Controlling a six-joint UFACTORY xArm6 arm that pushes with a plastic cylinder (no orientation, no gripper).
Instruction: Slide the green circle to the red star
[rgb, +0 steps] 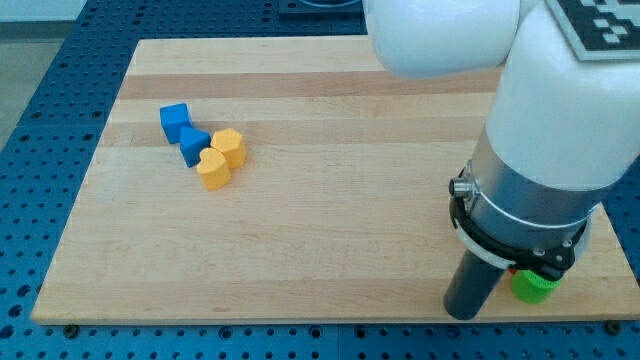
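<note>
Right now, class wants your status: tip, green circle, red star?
My tip beside green circle, on its left. Red star mostly hidden. Blue and yellow blocks far left.

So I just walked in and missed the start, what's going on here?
A white robot arm is pushing blocks around a wooden board with a dark rod. My tip sits near the board's bottom right edge, just to the view's left of the green block, close to or touching it. The arm partly covers that block. Only a sliver of the red star shows in this view. A cluster of two blue blocks and two yellow blocks sits at the upper left.
</note>
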